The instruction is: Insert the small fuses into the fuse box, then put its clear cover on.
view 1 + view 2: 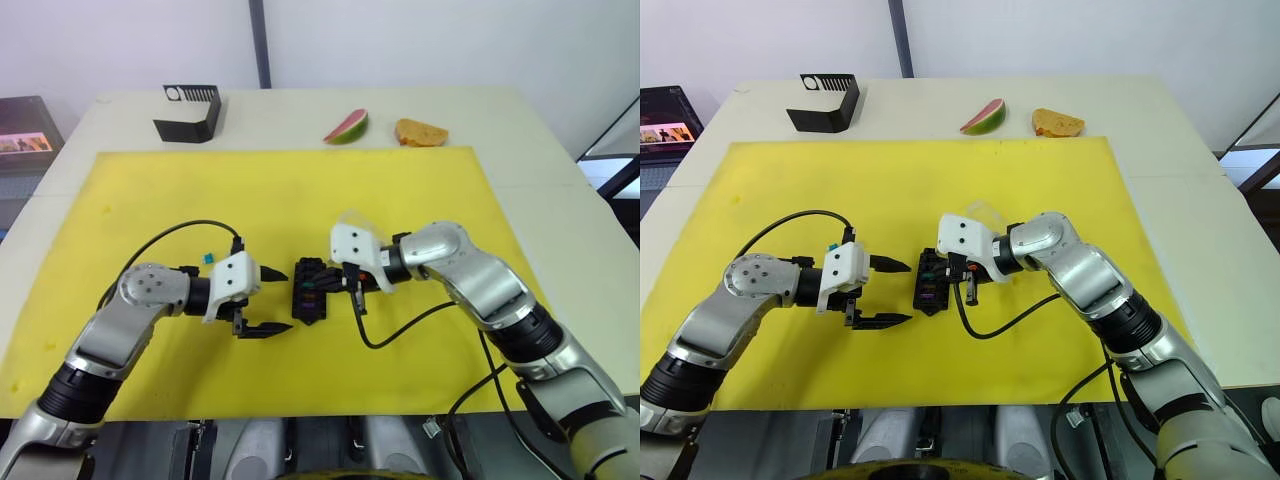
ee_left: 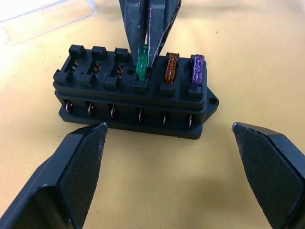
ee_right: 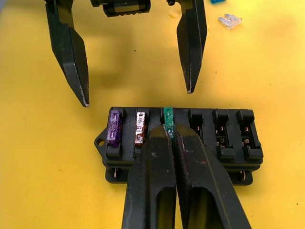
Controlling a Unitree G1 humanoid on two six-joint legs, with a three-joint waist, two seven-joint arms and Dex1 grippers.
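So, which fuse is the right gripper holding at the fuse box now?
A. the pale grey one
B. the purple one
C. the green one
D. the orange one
C: the right gripper is shut on the green fuse at a slot of the fuse box, next to the seated orange fuse and purple fuse.

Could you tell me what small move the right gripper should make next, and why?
Probably press the green fuse straight down, then let go: the right gripper pinches it in the fuse box's third slot, where it stands taller than the seated orange fuse and purple fuse.
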